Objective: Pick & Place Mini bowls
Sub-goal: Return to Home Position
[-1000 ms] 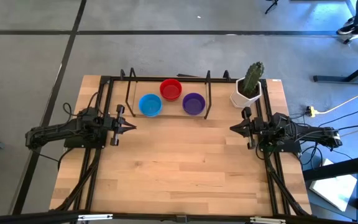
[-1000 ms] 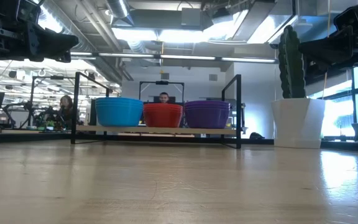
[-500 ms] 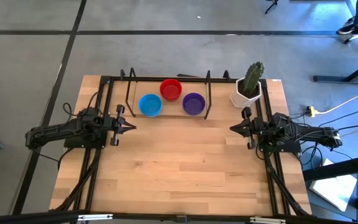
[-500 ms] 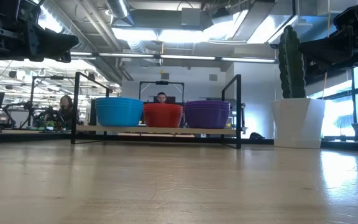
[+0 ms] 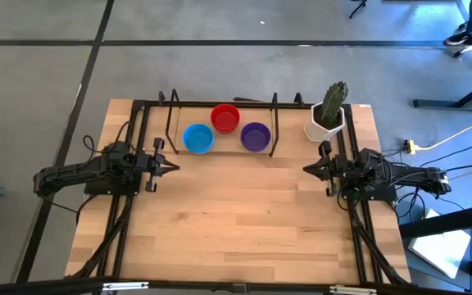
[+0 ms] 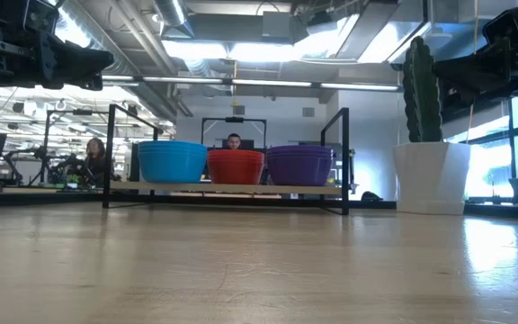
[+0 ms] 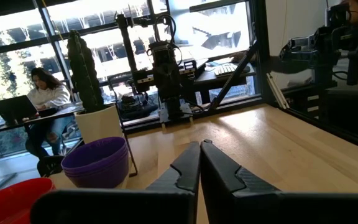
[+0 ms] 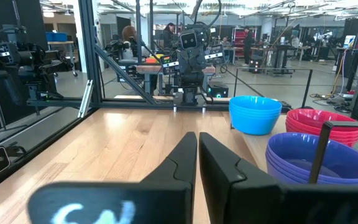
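Shelf [image 6: 223, 188] holds blue stack [image 5: 197, 138], red stack [image 5: 225, 117] (set farther back), purple stack [image 5: 255, 136]; prob. several bowls ea. L gripper [image 5: 173, 166], R gripper [image 5: 308, 169]: fingers together, empty, at opp. table [image 5: 244, 221] sides.

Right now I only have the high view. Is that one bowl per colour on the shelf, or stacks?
Observer: Stacks. In the low view the blue stack, the red stack and the purple stack each show several nested rims. All three stand on the shelf.
Operator: Is the left pincer holding anything?
Observer: No. The left wrist view shows the left pincer shut with nothing between its fingers.
Operator: Right one?
Observer: Same. In its own wrist view the right pincer is shut and empty.
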